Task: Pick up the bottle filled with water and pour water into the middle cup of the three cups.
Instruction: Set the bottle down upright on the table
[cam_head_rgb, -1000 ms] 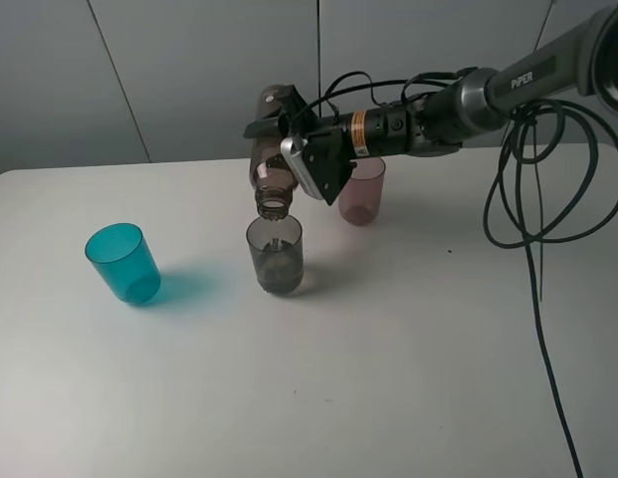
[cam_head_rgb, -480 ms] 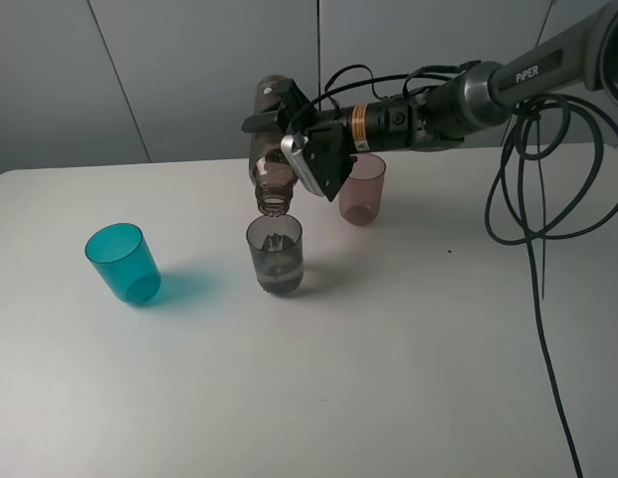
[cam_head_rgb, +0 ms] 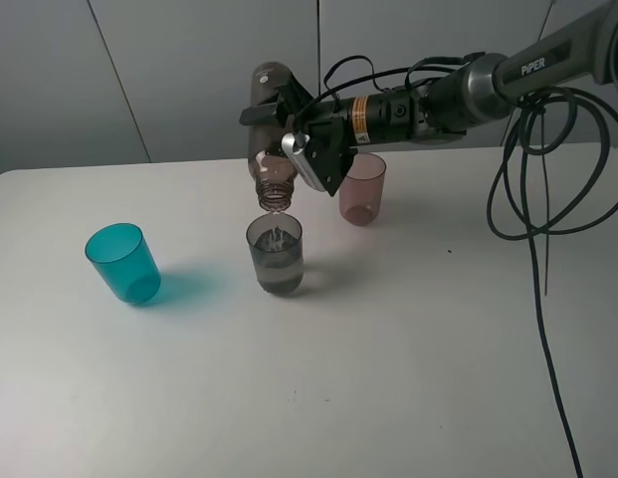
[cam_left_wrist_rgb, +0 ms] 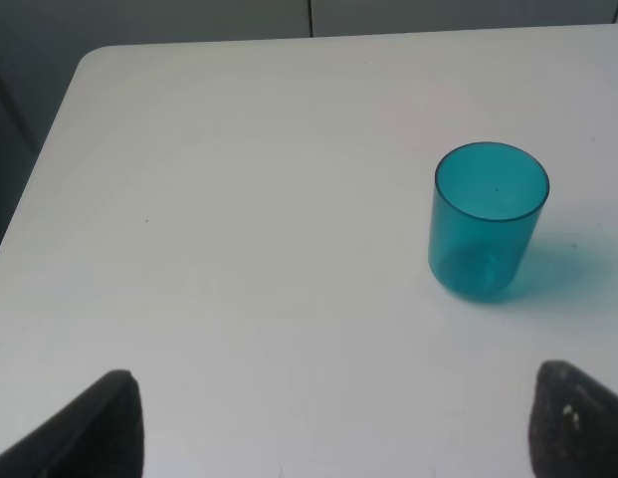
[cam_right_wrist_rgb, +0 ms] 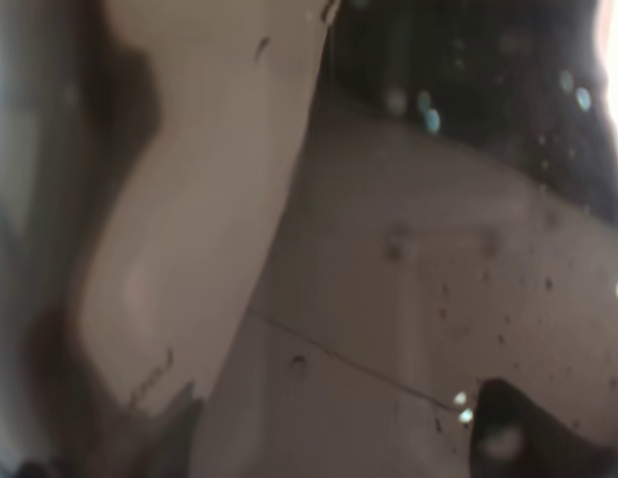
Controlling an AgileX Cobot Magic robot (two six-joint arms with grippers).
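Brownish bottle [cam_head_rgb: 268, 167] neck-down above middle cup [cam_head_rgb: 276, 255]

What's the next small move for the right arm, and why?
Probably tip the bottle back upright: the right gripper holds it mouth-down just above the grey cup, and water already shows in that cup, so more pouring risks overfilling.

The right arm [cam_head_rgb: 468, 85] is a dark grey tube bearing white PiPER lettering [cam_head_rgb: 532, 67]; an orange-and-white label band [cam_head_rgb: 359, 117] rings its black wrist; glossy black cables [cam_head_rgb: 524, 112] loop off it; the left gripper [cam_left_wrist_rgb: 338, 438] has matt black, rounded fingertips [cam_left_wrist_rgb: 107, 428].
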